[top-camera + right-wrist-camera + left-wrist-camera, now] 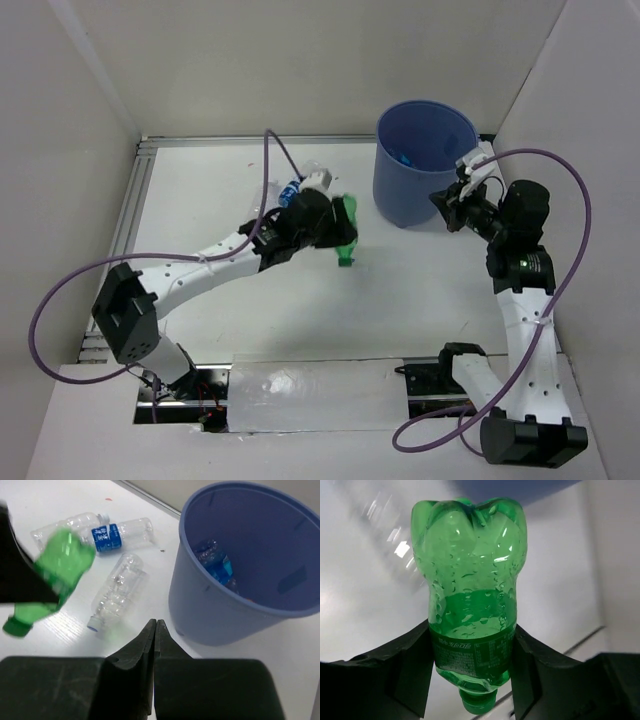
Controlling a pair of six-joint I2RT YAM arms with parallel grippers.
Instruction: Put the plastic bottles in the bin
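The left end effector [472, 652] is grasping the green bottle [470, 580], cap down, at the bin's [400, 195] eight o'clock. Seemingly the carry step: next, swinging it over the rim, then releasing. The right end effector [155, 630] is hovering clenched, empty, at four o'clock.

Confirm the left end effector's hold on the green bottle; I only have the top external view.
Observer: The left end effector is clamped on the green bottle across its labelled band, cap end down.
Operator: Report the right end effector.
Observer: The right end effector is shut and grips nothing.
Operator: Check inside the bin.
Observer: The bin holds at least one clear bottle with a blue label, lying against the inner wall.
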